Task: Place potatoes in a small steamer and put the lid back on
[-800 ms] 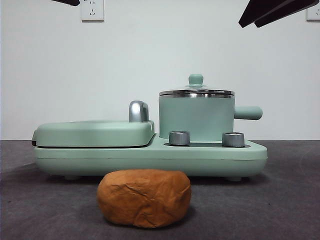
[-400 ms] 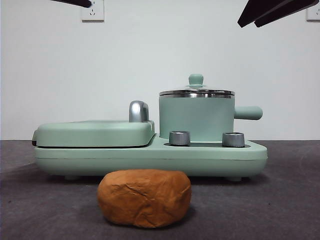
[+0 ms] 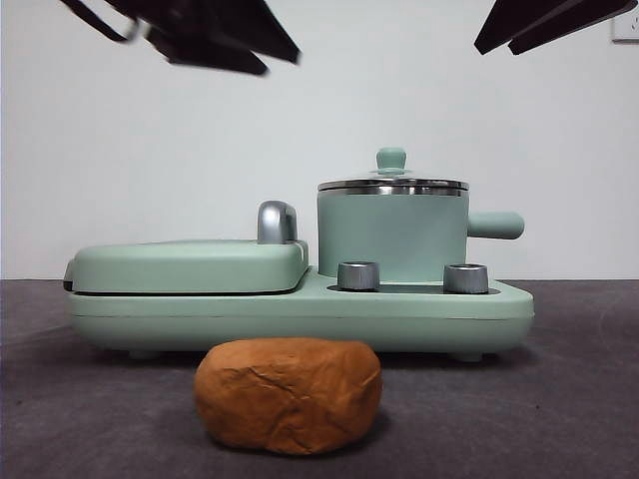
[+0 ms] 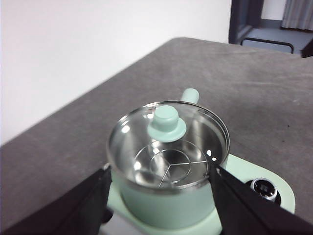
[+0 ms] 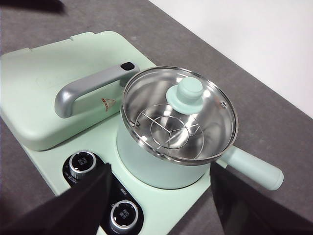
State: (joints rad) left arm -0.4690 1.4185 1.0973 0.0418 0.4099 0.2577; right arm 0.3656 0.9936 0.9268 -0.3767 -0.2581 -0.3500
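The glass lid (image 3: 391,184) sits on the small steamer (image 3: 392,235), and its only grip is the small mint-green knob (image 4: 167,123). My worry is that jaws closing off-centre on that rounded knob could slide off it, or tip the lid so that it scrapes the steel rim and nudges the pot on the mint-green cooker base (image 3: 300,314). The potato (image 3: 288,394) lies on the dark table (image 3: 579,399) in front of the base, well apart from the pot. It looks about as wide as the pot's mouth, so a skewed drop might leave it jammed on the rim, with the lid unable to seat (a guess from its bulk alone). The left gripper (image 4: 159,200) hangs above the steamer with its jaws part open, high and to the left of the pot, holding and touching nothing. The right gripper (image 5: 159,200) also hangs above it, likewise part open and empty, with the griddle's chrome handle (image 5: 90,88) beside the pot.
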